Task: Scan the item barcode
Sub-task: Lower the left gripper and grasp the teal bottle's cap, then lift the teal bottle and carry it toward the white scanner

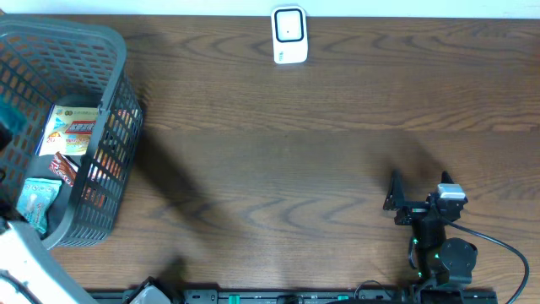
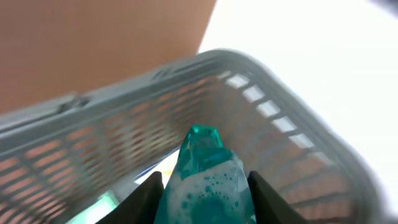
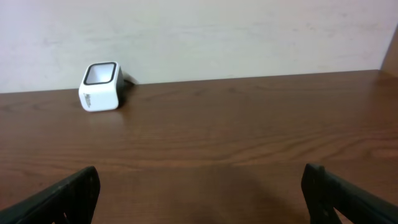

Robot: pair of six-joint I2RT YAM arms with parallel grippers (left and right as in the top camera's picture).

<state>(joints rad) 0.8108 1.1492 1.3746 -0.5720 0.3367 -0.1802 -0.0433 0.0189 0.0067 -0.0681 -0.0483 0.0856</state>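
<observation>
The left gripper (image 2: 205, 196) is pinching a teal, bubble-printed packet (image 2: 204, 165) between its two dark fingers (image 2: 148, 194), low in the centre of the left wrist view, with the grey mesh basket (image 2: 249, 68) arching behind it. From overhead the basket sits at the left edge of the wooden table (image 1: 295, 169) and holds more packets: a colourful one (image 1: 72, 131), a red-brown one (image 1: 63, 169) and another teal one (image 1: 38, 198). The white barcode scanner (image 1: 288, 34) stands at top centre, well apart from the basket. The right gripper (image 3: 200, 177), at lower right, is spread wide and holds nothing.
</observation>
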